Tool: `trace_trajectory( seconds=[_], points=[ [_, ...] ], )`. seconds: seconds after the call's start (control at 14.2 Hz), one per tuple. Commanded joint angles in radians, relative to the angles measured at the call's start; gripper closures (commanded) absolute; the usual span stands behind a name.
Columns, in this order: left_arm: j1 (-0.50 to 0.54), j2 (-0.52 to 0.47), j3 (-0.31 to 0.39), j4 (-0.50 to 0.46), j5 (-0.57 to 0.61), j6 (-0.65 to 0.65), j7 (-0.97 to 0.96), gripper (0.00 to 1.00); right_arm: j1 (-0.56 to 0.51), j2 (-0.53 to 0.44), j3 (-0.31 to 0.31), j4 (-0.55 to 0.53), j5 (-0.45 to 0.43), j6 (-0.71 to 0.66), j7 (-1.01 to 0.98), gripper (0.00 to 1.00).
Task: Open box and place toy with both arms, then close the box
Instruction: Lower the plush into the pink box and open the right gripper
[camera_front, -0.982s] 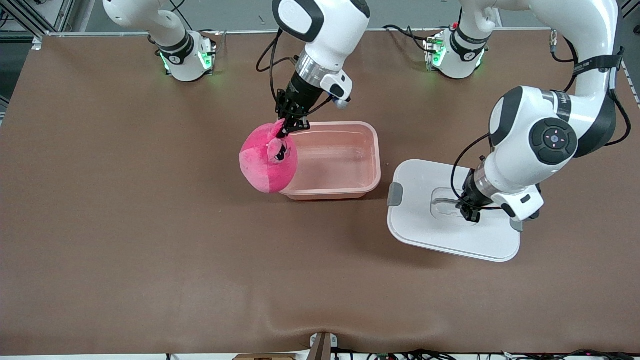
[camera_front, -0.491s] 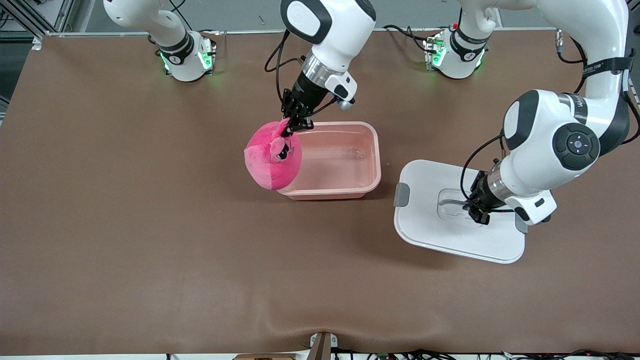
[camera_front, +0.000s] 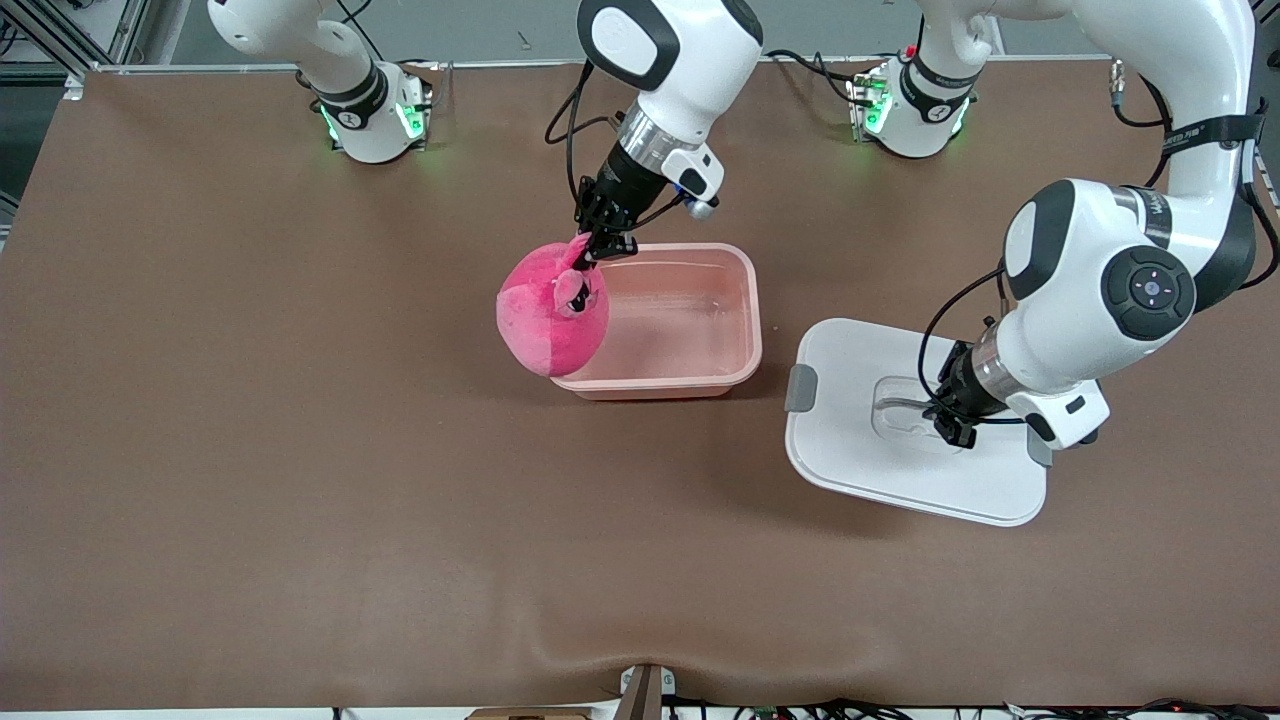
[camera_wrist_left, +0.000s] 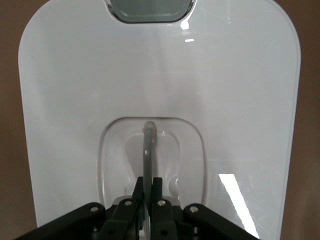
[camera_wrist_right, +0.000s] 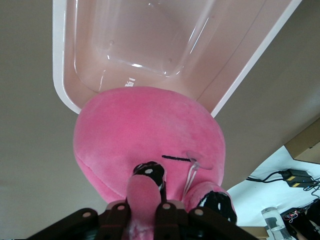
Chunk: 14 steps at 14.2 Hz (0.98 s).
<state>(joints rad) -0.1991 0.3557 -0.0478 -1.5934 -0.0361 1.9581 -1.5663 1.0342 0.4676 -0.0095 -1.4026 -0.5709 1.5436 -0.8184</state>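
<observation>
Front view: right gripper (camera_front: 597, 245) clamps the toy (camera_front: 552, 322), hanging over the box (camera_front: 690, 375) rim at the right arm's end. Left gripper (camera_front: 948, 428) pinches the lid (camera_front: 850, 460) handle; lid is held above the table (camera_front: 300, 450).

Left wrist view: fingers (camera_wrist_left: 156, 192) squeeze the handle (camera_wrist_left: 148, 150).

Right wrist view: toy (camera_wrist_right: 135, 135) gripped over the box's (camera_wrist_right: 62, 75) end.

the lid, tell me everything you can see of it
The lid is a white, glossy, rounded-rectangular plastic panel, off the box and held level above the table beside it, toward the left arm's end. A grey clip sits at the end nearest the box; the other end is mostly hidden by the arm. In its middle is a recess with a thin grey handle, which the left gripper pinches with shut jaws.
</observation>
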Motion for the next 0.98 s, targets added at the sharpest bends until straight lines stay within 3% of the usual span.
trace_trajectory(
  seconds=[0.0, 0.56, 0.91],
  points=[
    [0.009, -0.012, -0.006, -0.005, -0.022, -0.011, 0.020, 1.00, 0.007, 0.011, -0.004, 0.036, -0.003, -0.023, 0.005, 0.00],
    [0.009, -0.004, -0.006, -0.004, -0.021, -0.011, 0.020, 1.00, -0.011, -0.013, -0.012, 0.177, -0.010, -0.181, -0.004, 0.00],
    [0.007, -0.004, -0.006, -0.002, -0.022, -0.011, 0.020, 1.00, -0.188, -0.012, -0.010, 0.177, 0.035, -0.130, 0.007, 0.00]
  ],
)
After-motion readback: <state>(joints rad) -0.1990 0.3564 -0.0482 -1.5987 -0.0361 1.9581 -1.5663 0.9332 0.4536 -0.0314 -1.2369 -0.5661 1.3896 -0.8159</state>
